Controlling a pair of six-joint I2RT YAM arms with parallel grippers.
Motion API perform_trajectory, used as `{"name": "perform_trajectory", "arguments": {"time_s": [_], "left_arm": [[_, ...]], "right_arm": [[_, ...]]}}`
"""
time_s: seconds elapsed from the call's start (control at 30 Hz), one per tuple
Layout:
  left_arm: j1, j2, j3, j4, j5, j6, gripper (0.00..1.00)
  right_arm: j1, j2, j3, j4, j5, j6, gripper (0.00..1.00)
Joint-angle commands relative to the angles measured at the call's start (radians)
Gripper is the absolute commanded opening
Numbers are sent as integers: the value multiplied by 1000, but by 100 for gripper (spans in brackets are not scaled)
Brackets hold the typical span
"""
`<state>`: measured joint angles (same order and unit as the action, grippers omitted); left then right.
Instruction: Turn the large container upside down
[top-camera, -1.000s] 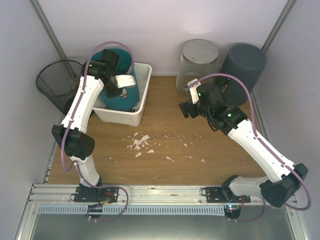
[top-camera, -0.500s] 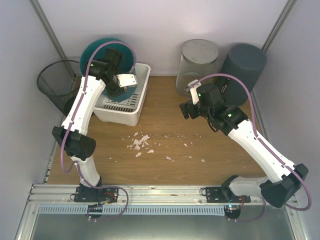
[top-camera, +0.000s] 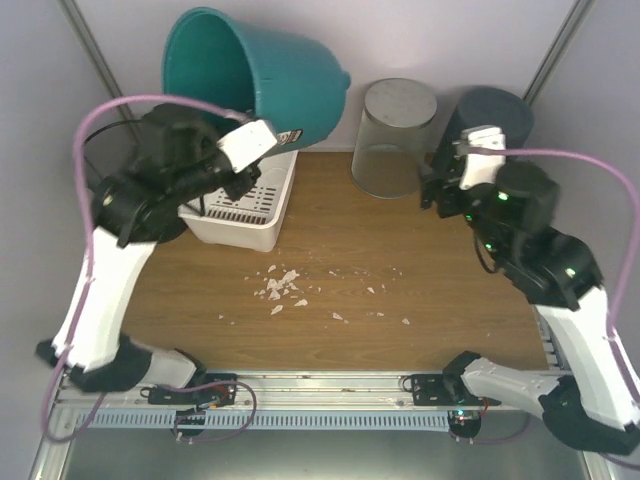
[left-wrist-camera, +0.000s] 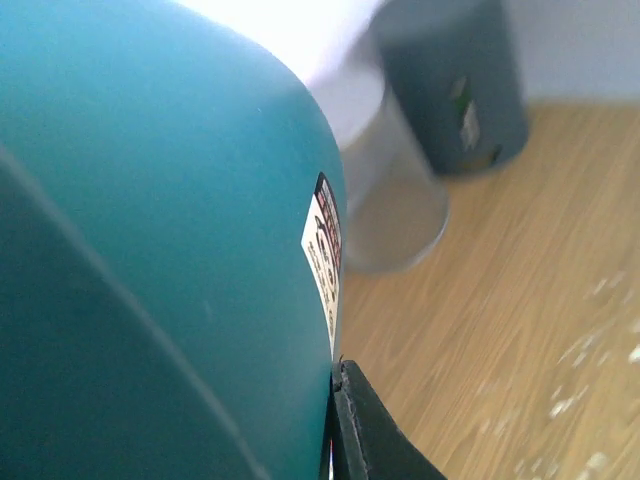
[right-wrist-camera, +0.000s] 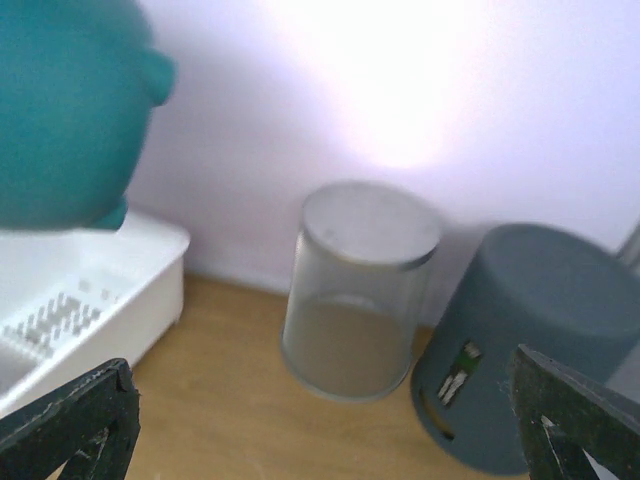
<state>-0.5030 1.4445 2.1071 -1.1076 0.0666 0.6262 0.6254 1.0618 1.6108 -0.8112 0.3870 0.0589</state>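
Above the back left corner of the surface (top-camera: 440, 290), we are holding the large container (top-camera: 270, 80) in the air with our left tool (top-camera: 243, 168), whose jaws are pinching tight on the teal side wall (the wrist view is showing one dark finger (left-wrist-camera: 365, 425) pressed against the outside, just below a printed label (left-wrist-camera: 322, 250)). It is lying on a slant, mouth facing up and to the left and base pointing right toward the clear tub (top-camera: 395, 130), and it is hanging over the white basket (top-camera: 262, 232), apparently without touching it. Our right tool (right-wrist-camera: 320, 360) is standing wide open, carrying nothing, near the dark grey bin (top-camera: 490, 115) and well apart from the lift. We are judging the turn as only partly made, since the mouth is not yet facing down. What is worrying us is the grip: we are pinching a smooth wall at a single spot, so as the weight is swinging round during the roll the large container could be sliding out and dropping. Its base is also sitting close to the back wall (top-camera: 330, 40) and the clear tub, so a wide sweep could be knocking either one. Lowering it straight down would be landing the rim on the white basket's edge, leaving it tipping instead of sitting flat.
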Motion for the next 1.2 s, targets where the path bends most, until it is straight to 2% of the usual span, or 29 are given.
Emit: {"name": "perform_trajectory", "arguments": {"time_s": [0.0, 0.13, 0.23, 0.3, 0.33, 0.47, 0.63, 0.83, 0.97, 1.17], "left_arm": [[-6, -124, -123, 370, 292, -256, 0], [-7, -164, -276, 594, 540, -428, 0], [-5, -205, -488, 869, 696, -591, 0], [-6, -215, -638, 1112, 768, -775, 0], [-7, -199, -700, 1271, 802, -856, 0], [-8, -39, -805, 1583, 860, -1110, 0], [-15, 171, -820, 1977, 943, -1425, 0], [-52, 372, -812, 2398, 947, -1812, 0], [-106, 481, -770, 2567, 945, -1943, 0], [-183, 630, -729, 2817, 853, -2186, 0]], "right_arm": [[-1, -58, 122, -106, 191, 63, 100], [-1, -127, 199, -142, 216, 128, 99], [-1, -150, 240, -198, 211, 175, 97], [-1, -148, 257, -238, 197, 209, 96], [-1, -144, 262, -254, 194, 224, 95], [-1, -117, 288, -322, 220, 289, 92], [-1, -59, 284, -392, 250, 333, 94], [-1, -11, 275, -451, 317, 389, 97], [-1, -13, 257, -452, 330, 410, 97], [-1, -7, 231, -467, 345, 434, 98]]}}
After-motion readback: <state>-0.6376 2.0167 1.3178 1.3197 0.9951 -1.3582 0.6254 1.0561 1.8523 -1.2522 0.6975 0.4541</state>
